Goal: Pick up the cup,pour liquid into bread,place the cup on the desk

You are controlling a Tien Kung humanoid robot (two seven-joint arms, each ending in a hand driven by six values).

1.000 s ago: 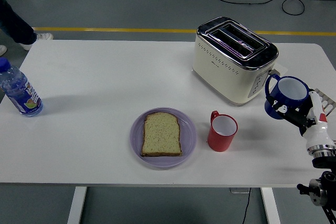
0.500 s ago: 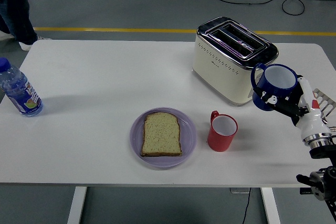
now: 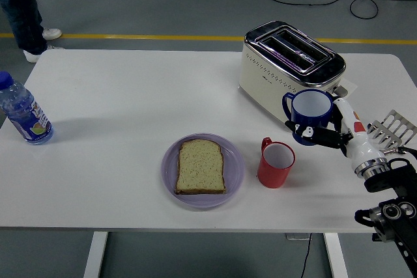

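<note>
The right hand (image 3: pixel 333 133), coming in from the lower right, is clenched around the dark blue ceramic cup with a white inside (image 3: pixel 308 116), holding it upright in the air in front of the cream-coloured 2-slot toaster with a chrome top (image 3: pixel 290 72) and just above and behind the red mug (image 3: pixel 275 163) that stands on the white table (image 3: pixel 130 96). The slice of brown bread (image 3: pixel 201 166) lies flat on the round lilac plate (image 3: pixel 229 183), left of the red mug and well apart from the blue cup. The left hand is not in sight. A clear plastic water bottle with a blue cap (image 3: pixel 21 110) stands near the table's left edge, and a metal slotted rack (image 3: pixel 393 128) sits beside the robot's wrist. The carry to the bread looks still at an early stage. The main risk is the red mug: it sits between cup and plate, so a low pass could knock it over. Tilting too early would pour into the mug or onto the table rather than the bread, and the grasp, which looks taken from 1 side, might slip as the cup tips.
</note>
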